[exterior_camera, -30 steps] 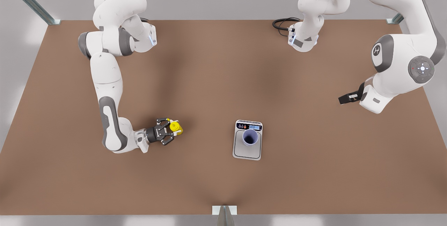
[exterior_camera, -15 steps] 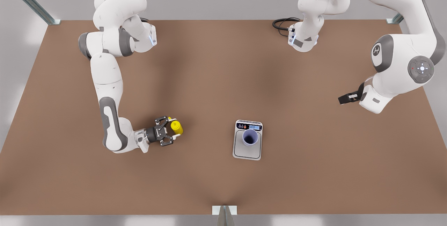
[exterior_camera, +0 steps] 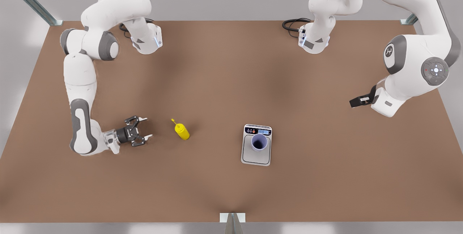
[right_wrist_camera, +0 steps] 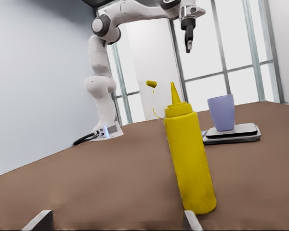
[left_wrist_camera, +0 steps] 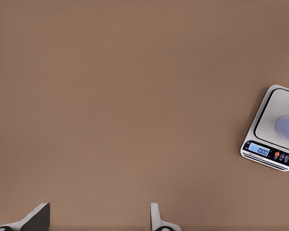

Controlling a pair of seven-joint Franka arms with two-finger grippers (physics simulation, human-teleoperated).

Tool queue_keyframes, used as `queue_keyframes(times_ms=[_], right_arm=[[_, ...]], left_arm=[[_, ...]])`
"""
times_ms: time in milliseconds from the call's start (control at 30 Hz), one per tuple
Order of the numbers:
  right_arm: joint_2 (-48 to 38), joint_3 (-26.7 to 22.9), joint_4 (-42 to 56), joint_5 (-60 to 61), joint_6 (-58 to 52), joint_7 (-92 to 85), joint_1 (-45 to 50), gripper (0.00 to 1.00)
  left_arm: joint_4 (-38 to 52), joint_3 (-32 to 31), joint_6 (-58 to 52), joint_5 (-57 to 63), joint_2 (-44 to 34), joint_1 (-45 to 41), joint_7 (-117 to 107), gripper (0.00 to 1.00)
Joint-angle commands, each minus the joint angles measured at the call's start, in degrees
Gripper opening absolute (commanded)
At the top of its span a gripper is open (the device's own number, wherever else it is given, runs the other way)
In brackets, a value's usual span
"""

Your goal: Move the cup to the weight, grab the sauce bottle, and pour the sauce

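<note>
Pulled back from the sauce bottle (exterior_camera: 181, 131), the right gripper (exterior_camera: 144, 130) now sits low over the table (exterior_camera: 217, 67), well clear of the bottle on the side away from the weight (exterior_camera: 256, 144); half a second earlier its fingers flanked the yellow body. Its fingers are spread wide and hold nothing. The bottle stays upright on the table where it was, nozzle up, well apart from the weight; in the right wrist view the bottle (right_wrist_camera: 189, 160) rises just ahead of the two fingertips (right_wrist_camera: 190, 221). The cup (exterior_camera: 259, 142) has not shifted: it stands upright on the weight's square plate, just below the dark display strip. In the left wrist view the weight (left_wrist_camera: 272, 129) shows a lit display whose digits seem to read 0.00, with small round buttons beside it. The left gripper (exterior_camera: 356, 101) waits high and far from the weight on the front view's right, almost unmoved; its fingertips (left_wrist_camera: 36, 219) stand wide apart, empty.
</note>
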Motion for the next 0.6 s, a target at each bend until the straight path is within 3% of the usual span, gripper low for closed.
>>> queue_keyframes(times_ms=[0,33,67,100,133,233,267,300,333,367,567], right_arm=[[-1.87,0.01,0.78,-3.84,-2.58,0.69,-3.99,1.00],[-6.18,-0.34,3.07,-6.76,-5.84,3.93,-8.14,1.00],[-10.41,-0.26,12.63,-6.77,-8.12,22.71,-8.41,1.00],[-14.79,-0.17,21.71,-7.29,-9.45,40.13,-5.95,1.00],[-21.21,-0.70,21.88,-12.73,-3.32,54.11,0.72,1.00],[-27.63,-1.40,21.45,-38.74,16.39,94.61,17.25,1.00],[-33.07,-2.10,14.87,-45.42,19.63,109.74,20.50,1.00],[-42.56,-1.75,1.16,-51.14,28.42,120.65,21.92,1.00],[-50.30,-1.31,-9.21,-52.47,31.06,125.40,21.91,1.00],[-51.98,-0.35,-11.08,-52.64,31.95,128.22,21.92,1.00],[-50.75,-0.43,-7.30,-53.70,30.63,130.86,19.54,1.00]], left_arm=[[0.00,0.00,-0.08,0.00,0.00,0.02,0.00,1.00],[0.00,0.00,0.00,0.00,0.00,0.02,0.00,1.00],[0.00,0.00,0.00,0.00,0.00,0.02,0.00,1.00],[0.00,0.00,0.00,0.00,0.00,0.02,0.00,1.00],[0.00,0.00,0.00,0.09,0.00,0.02,0.00,1.00],[0.00,0.00,0.00,0.09,0.00,0.02,0.00,1.00],[0.00,0.00,0.00,0.09,0.00,0.02,0.00,1.00],[0.00,0.00,0.00,0.09,0.00,0.02,0.00,1.00],[0.00,0.00,0.00,0.09,0.00,0.02,0.00,1.00],[0.00,0.00,0.00,0.09,0.08,0.02,0.00,1.00],[0.00,0.00,0.00,0.09,0.00,0.02,0.00,1.00]])
